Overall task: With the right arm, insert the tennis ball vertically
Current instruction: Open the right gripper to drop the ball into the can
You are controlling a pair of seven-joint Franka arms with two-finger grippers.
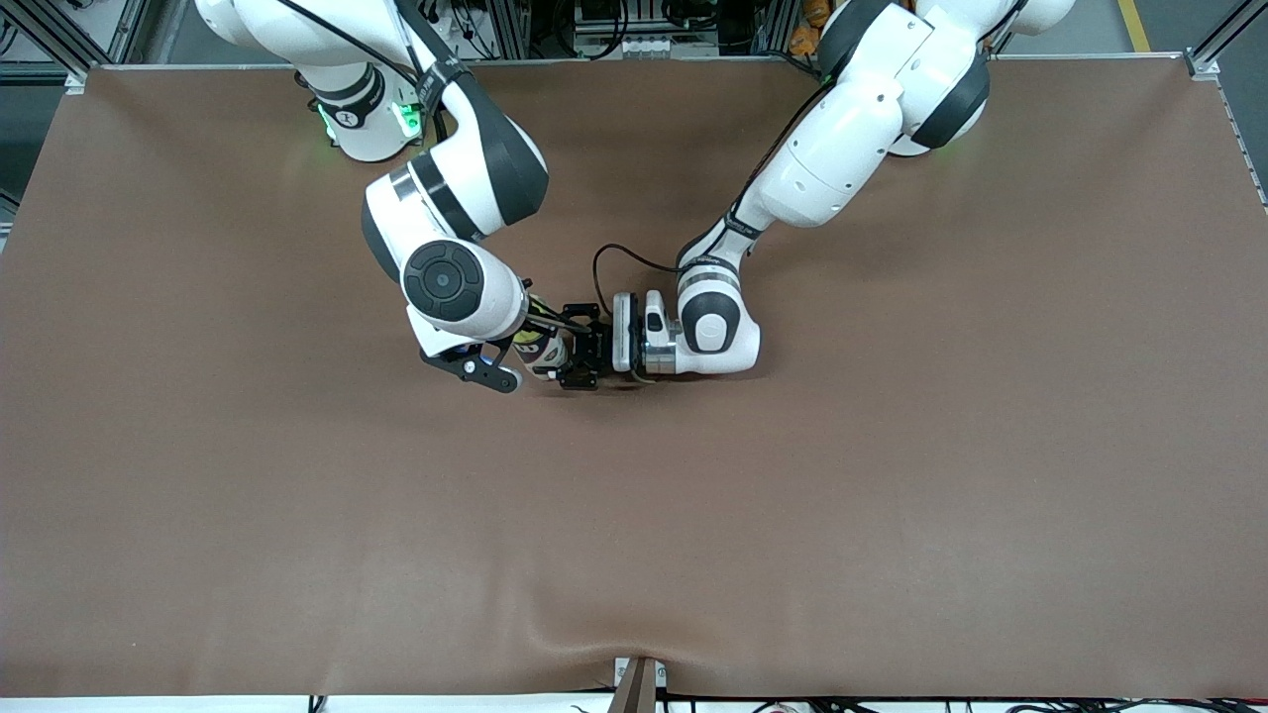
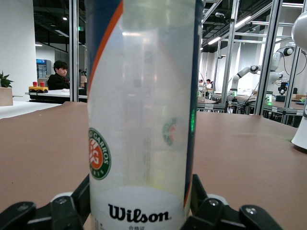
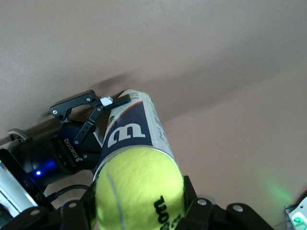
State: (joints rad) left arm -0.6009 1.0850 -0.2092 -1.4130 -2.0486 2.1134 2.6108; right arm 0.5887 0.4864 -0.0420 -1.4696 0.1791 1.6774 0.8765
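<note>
A can [image 1: 543, 349] stood upright near the middle of the counter [image 1: 892, 495]. The left gripper [image 1: 584, 347] lay low beside it, toward the left arm's end, jaws closed around its lower part. The right gripper [image 3: 139, 211] hung directly over the can's open top, gripping a ball [image 3: 139, 189] that sat at the mouth of the can [image 3: 132, 129], touching its rim.

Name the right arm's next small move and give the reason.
Probably open the gripper and let the ball drop into the can. The right gripper is shut on the ball, which sits at the can's open mouth, while the left gripper holds the can upright on the table. Release the ball now, at the can's mouth.
</note>
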